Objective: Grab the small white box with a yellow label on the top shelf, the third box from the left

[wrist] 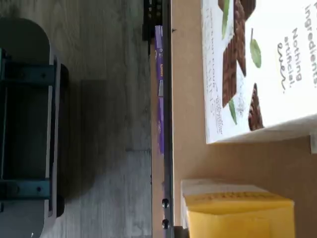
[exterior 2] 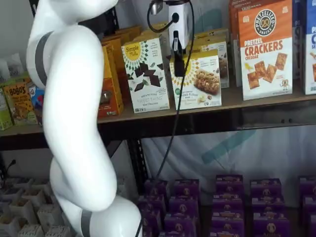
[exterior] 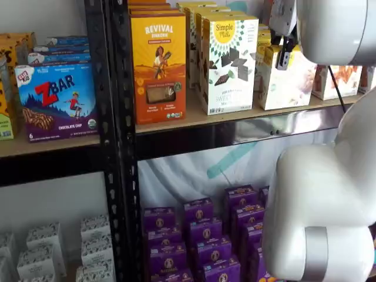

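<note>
The small white box [exterior 2: 202, 84] with the yellow top and sunburst label stands on the top shelf [exterior 2: 256, 101], third in its row, and shows in both shelf views [exterior: 296, 85]. My gripper [exterior 2: 177, 61] hangs from above at its upper left corner. One black finger lies across the front face and the other is hidden behind, so the gripper is shut on the small white box. In a shelf view the gripper [exterior: 285, 57] pinches the yellow top edge. The box's base sits at the board. The wrist view shows the box's yellow top [wrist: 237, 213] on the tan board [wrist: 193, 158].
A taller white box with chocolate squares [exterior 2: 145, 74] stands close on the left of the target, and orange cracker boxes [exterior 2: 264, 49] on its right. More boxes stand behind it. Purple boxes [exterior 2: 222, 197] fill the shelf below. My white arm [exterior 2: 74, 98] blocks the left side.
</note>
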